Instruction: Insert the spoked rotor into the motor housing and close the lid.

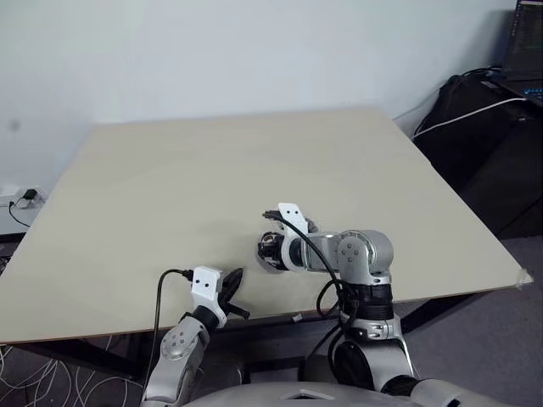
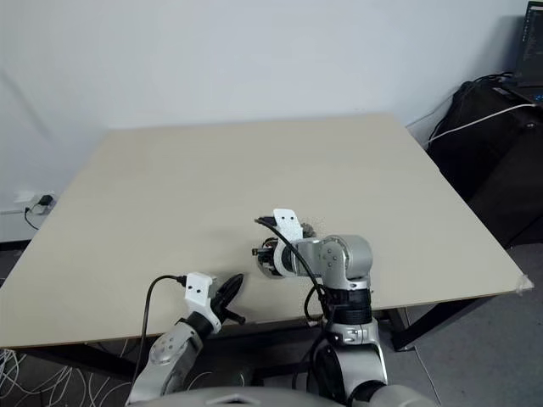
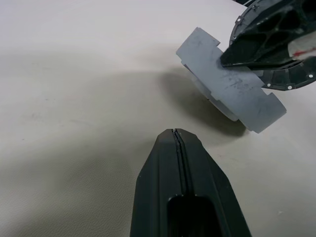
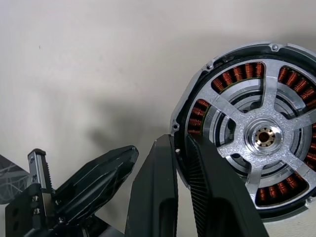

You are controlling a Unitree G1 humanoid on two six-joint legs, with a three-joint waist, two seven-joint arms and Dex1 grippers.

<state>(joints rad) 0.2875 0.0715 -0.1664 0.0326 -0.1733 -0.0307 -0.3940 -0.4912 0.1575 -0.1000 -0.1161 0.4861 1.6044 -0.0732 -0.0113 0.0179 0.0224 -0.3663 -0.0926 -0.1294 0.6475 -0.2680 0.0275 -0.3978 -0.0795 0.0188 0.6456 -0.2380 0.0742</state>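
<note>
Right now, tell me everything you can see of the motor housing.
The motor housing is a round, dark-rimmed metal disc with a ring of copper-brown wire windings. Over the windings sits a shiny silver spoked face with a small brass-coloured hub at its centre, so the spoked rotor looks already seated inside. Small screws dot the rim. The right gripper clamps the rim edge between its jaws, holding the disc tilted up over the pale table near its front edge. Whether it touches the table, I cannot tell.
</note>
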